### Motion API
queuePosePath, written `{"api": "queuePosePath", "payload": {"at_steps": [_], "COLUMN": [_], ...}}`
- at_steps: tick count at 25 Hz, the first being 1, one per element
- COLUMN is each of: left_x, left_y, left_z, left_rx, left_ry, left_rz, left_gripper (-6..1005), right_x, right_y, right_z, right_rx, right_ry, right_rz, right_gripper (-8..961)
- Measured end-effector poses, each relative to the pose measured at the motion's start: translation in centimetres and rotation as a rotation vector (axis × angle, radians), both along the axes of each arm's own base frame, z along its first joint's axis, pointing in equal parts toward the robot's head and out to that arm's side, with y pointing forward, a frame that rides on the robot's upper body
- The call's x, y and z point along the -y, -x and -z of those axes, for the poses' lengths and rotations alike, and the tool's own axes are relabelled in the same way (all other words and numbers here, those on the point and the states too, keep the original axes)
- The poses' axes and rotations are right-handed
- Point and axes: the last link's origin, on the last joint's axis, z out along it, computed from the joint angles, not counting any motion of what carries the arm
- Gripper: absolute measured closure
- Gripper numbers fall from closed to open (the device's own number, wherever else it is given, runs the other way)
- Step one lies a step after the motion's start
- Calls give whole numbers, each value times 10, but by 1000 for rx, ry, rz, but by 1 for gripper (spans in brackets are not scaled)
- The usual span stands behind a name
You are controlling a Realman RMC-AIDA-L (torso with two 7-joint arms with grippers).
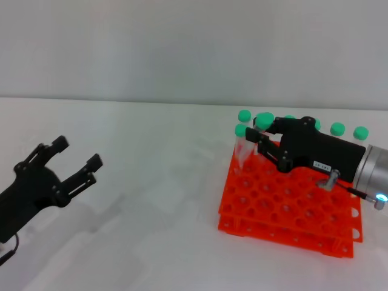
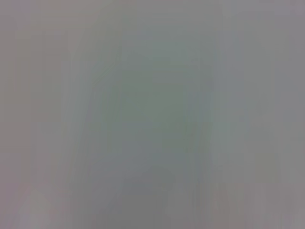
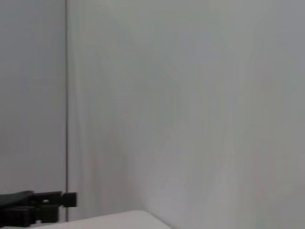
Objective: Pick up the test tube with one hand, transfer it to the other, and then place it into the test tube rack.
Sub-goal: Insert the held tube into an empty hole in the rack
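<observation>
The test tube [image 1: 243,147], clear with a green cap, stands slightly tilted in a hole at the far left corner of the orange-red rack [image 1: 285,209]. My right gripper [image 1: 262,134], black with a white label and a blue light on its silver wrist, hovers over the rack's back left part. Its fingers are nearly closed and their tips are just right of the tube, holding another green-capped tube. My left gripper [image 1: 76,159] is open and empty over the table at the far left. It also shows far off in the right wrist view [image 3: 43,202]. The left wrist view shows only a grey blur.
Several more green-capped tubes [image 1: 337,128] stand along the rack's back row, right behind my right gripper's fingers. The white table [image 1: 157,182] lies between the two arms. A pale wall stands behind.
</observation>
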Motion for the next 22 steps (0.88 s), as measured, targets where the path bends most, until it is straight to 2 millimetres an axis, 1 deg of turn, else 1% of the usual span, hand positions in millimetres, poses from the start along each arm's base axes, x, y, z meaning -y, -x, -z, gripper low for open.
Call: {"api": "queuePosePath", "payload": {"at_steps": [3,8,15,22], "left_x": [2,2,-6,-12], "left_y": [6,10,8,7], "left_z": [0,1,0,1], "left_rx": [-6,-15,-21,-32], "left_ry": [-5,-3,-3,0], "left_rz": [-33,-62,-57,-66], "left_gripper": [110,109,109,109], "right_x": [-3,-6,-12,-14], "right_y": [-3,-6,-9,-11], "right_z": [-4,-9,-4,-2], "right_rx": [12,26,84,99], "right_ry": [-24,-58,-94,-101], "right_rz": [11,30,51,64], "right_gripper": [716,710,702,693]}}
